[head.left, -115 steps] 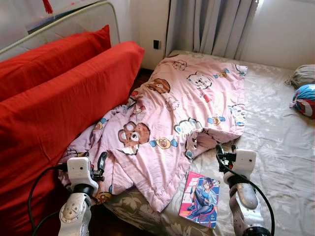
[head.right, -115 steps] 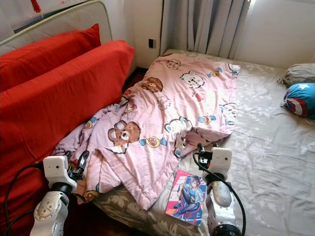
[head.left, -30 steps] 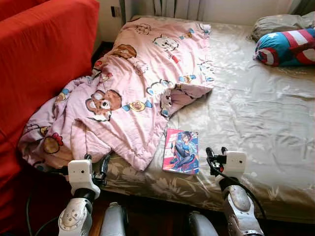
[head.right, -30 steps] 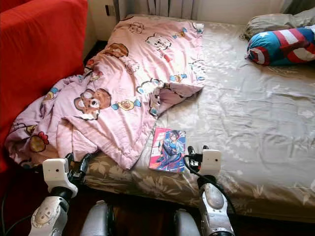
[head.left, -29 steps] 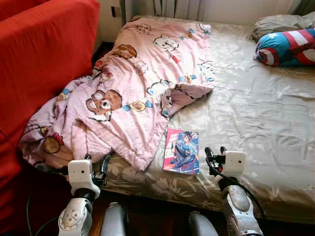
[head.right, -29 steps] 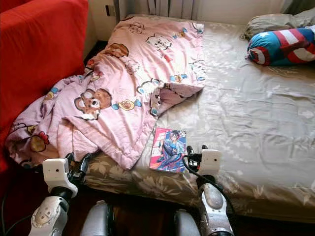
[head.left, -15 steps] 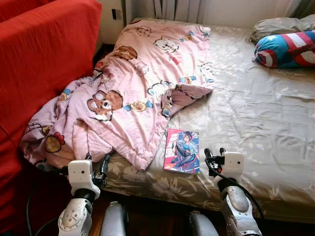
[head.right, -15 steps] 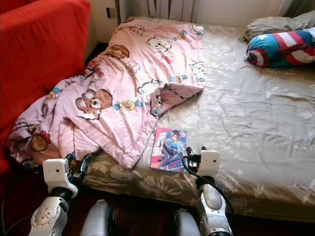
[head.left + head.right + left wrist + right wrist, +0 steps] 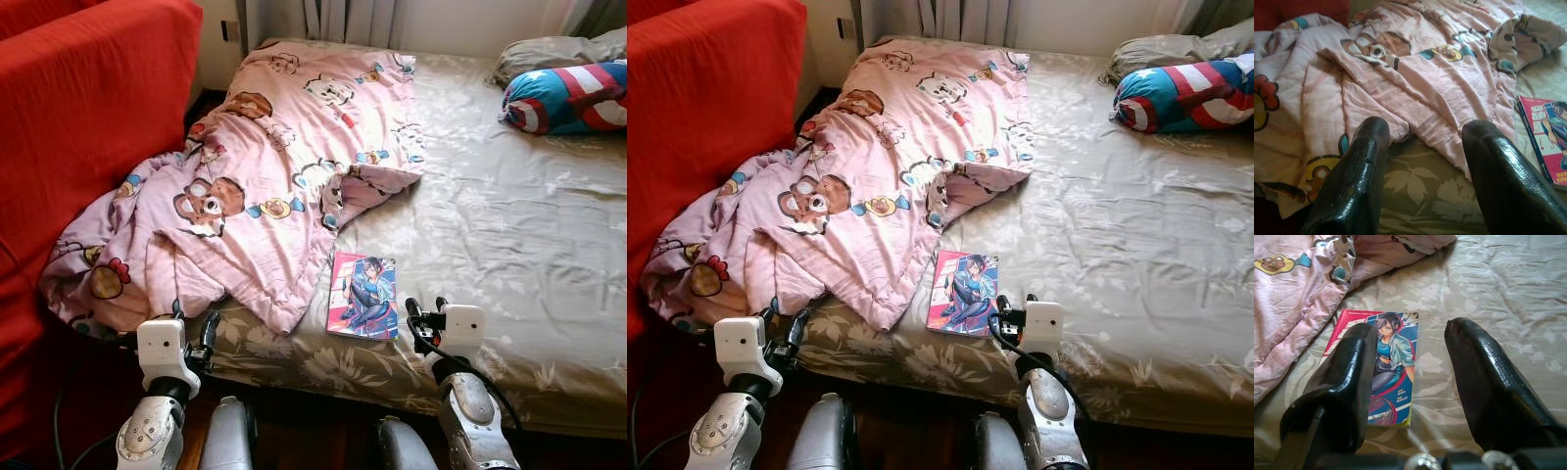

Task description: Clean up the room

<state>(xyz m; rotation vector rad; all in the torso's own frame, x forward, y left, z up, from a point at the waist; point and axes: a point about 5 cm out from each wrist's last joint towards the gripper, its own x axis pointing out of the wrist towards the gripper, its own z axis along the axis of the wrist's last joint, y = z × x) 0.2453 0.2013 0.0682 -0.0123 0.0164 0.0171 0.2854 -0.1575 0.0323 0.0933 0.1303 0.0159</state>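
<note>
Comic book [image 9: 363, 295] cover lettering illegible beside open right hand [image 9: 423, 309]

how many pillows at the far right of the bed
2: a blue, red and white star pillow in the far right corner, and a grey pillow just behind it. More may lie past the frame.

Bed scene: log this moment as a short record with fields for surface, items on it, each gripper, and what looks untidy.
surface: bed with a beige floral sheet
blanket: pink cartoon blanket, crumpled, on the bed's left part, one end spilling over the edge toward the red cushion
book: comic book lying flat near the bed's front edge, beside the blanket's corner
pillows: blue, red and white pillow and grey pillow at far right
left gripper: open, empty, near the blanket's hanging edge
right gripper: open, empty, just right of the book
untidy: blanket unfolded, book loose on the bed
</note>
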